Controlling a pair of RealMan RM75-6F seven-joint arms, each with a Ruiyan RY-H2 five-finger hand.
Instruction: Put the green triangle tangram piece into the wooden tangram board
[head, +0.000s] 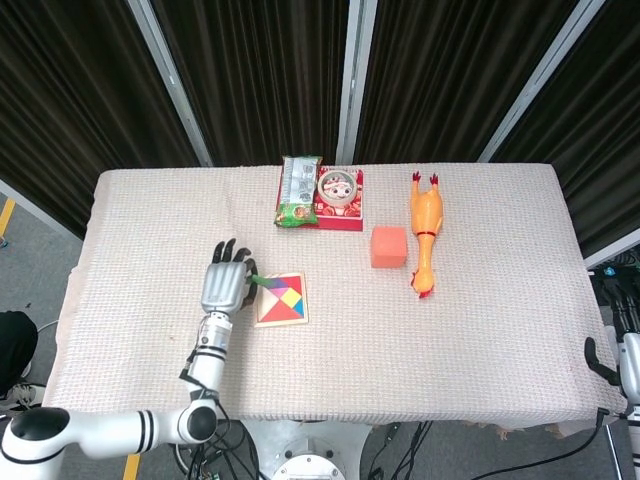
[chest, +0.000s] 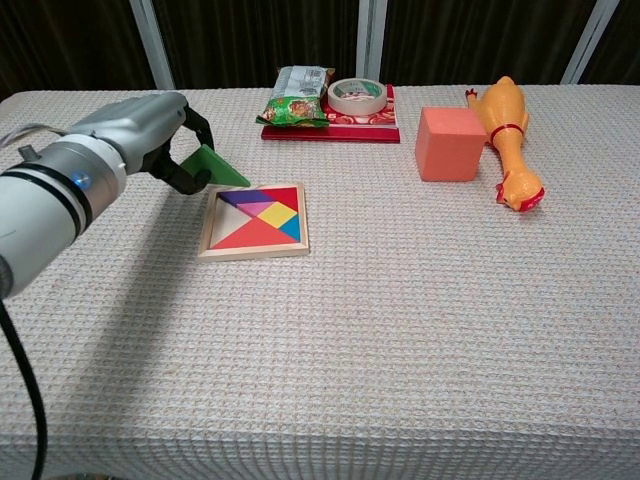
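Left hand (chest: 150, 135) has the green triangle (chest: 216, 167) pinched, hovering just left of the board (chest: 254, 221). I'd rotate it to match the empty slot, then lower flat.

A green triangle (chest: 218, 167) is being held by the left hand (chest: 150, 135) just beside the board's (chest: 252, 247) far left corner.

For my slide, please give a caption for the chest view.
Left hand holds the green triangle above the wooden tangram board's far left corner.
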